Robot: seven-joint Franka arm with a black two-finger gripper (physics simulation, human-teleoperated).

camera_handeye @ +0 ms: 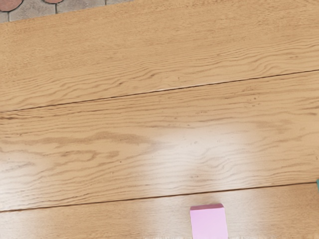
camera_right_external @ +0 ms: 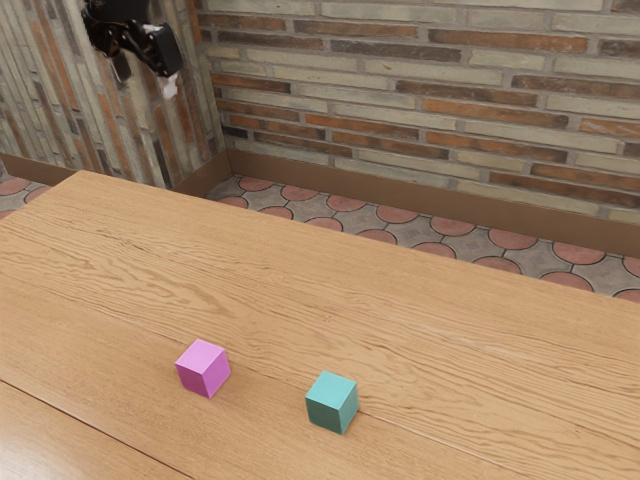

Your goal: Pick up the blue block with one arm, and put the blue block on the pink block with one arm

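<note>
My gripper (camera_right_external: 148, 58) hangs high, well away from both blocks; open or closed, I cannot tell; the blue block (camera_right_external: 332, 401) rests near the pink block (camera_right_external: 203, 367) on the table (camera_right_external: 450, 330) — not touching.

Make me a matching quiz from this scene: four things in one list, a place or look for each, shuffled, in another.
1 pink block
2 blue block
3 table
4 wall

A brick
B wood grain
C the block nearer the exterior view's right
D the block nearer the exterior view's left

Pairs: 1-D, 2-C, 3-B, 4-A
</note>
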